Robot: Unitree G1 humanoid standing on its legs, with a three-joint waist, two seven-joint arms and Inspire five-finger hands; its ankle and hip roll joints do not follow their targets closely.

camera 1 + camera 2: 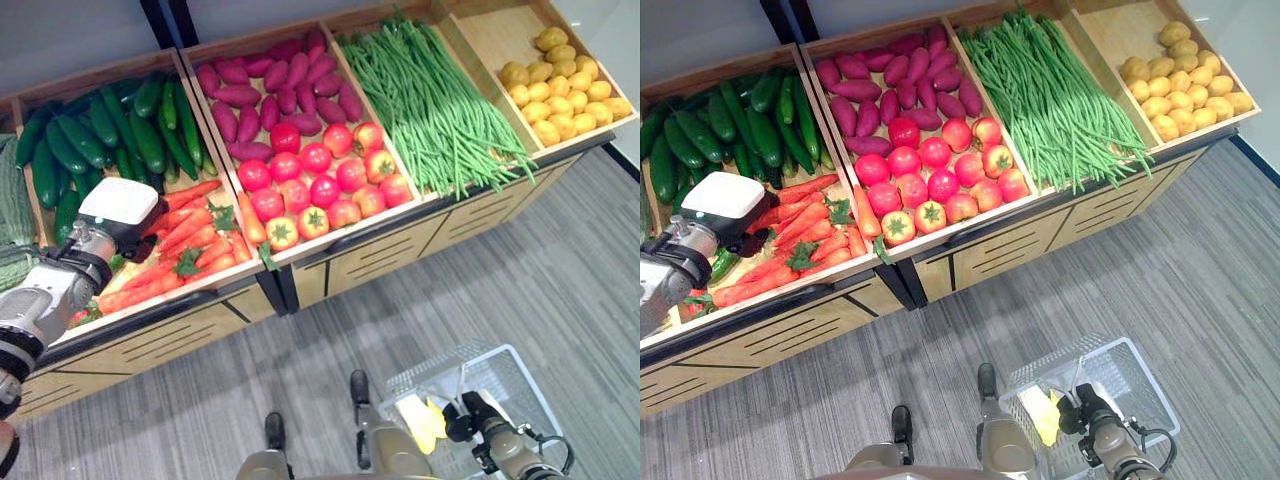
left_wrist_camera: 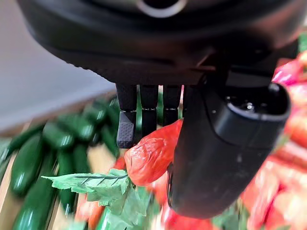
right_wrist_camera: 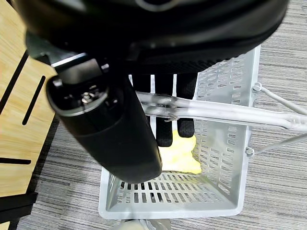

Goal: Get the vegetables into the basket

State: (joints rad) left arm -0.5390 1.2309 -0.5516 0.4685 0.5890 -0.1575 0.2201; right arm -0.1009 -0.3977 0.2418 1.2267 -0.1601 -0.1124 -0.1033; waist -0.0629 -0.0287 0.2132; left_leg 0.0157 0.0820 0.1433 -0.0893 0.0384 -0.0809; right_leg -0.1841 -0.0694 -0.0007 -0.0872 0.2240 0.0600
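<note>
My left hand, its thumb under a white cover, is down in the carrot bin at the left of the wooden stand. In the left wrist view its fingers and thumb pinch an orange carrot with green leaves. More carrots lie around it in the bin. Low on the right, my right hand holds a pale plastic basket above the floor. The right wrist view shows its fingers curled round the basket handle. A yellow vegetable lies in the basket.
Cucumbers lie behind the carrots in the same bin, and the stand's other bins hold purple sweet potatoes, tomatoes, green beans and yellow potatoes. Grey floor runs between the stand's front and the basket.
</note>
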